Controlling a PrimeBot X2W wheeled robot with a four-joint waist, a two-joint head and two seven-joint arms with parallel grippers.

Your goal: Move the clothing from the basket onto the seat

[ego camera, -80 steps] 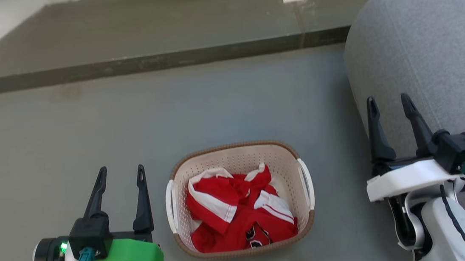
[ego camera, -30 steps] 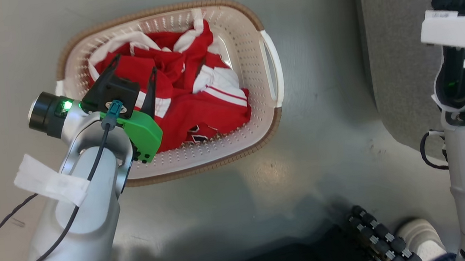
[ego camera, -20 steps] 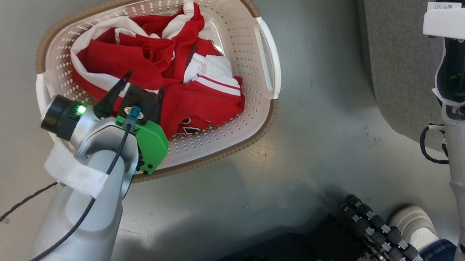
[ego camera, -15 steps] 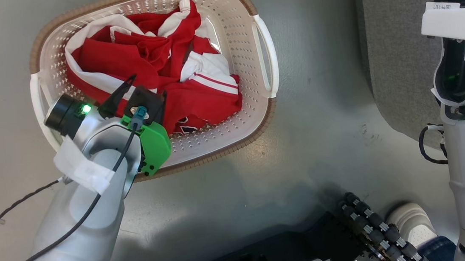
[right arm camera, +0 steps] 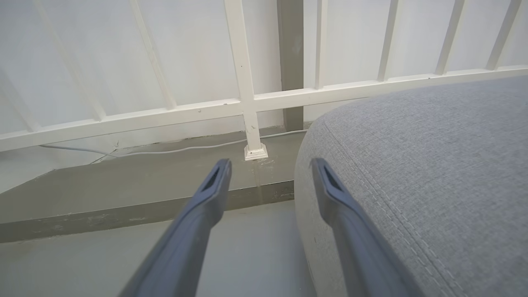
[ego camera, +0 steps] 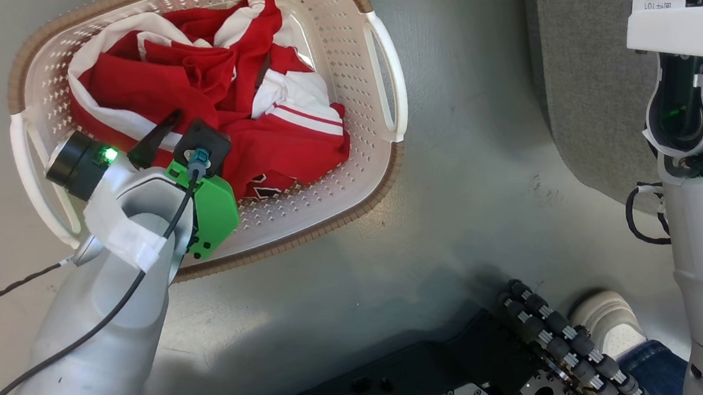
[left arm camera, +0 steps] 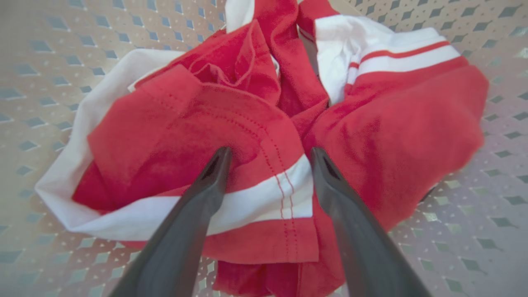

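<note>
Grey floor [ego camera: 482, 146] is bearing the basket [ego camera: 301, 210]; the left gripper [left arm camera: 270, 152] is hanging over the clothing [left arm camera: 185, 136], jaws parted; the right gripper [right arm camera: 270, 163] is gaping beside the seat [right arm camera: 433, 165].

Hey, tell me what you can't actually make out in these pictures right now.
Emblem on the clothing: head view, partly hidden by folds.
Basket floor: mostly buried under clothing in head and left wrist views.
Left gripper: left wrist view cannot show whether its tips touch fabric.
Right gripper: head view's top edge cuts off its fingers.
</note>
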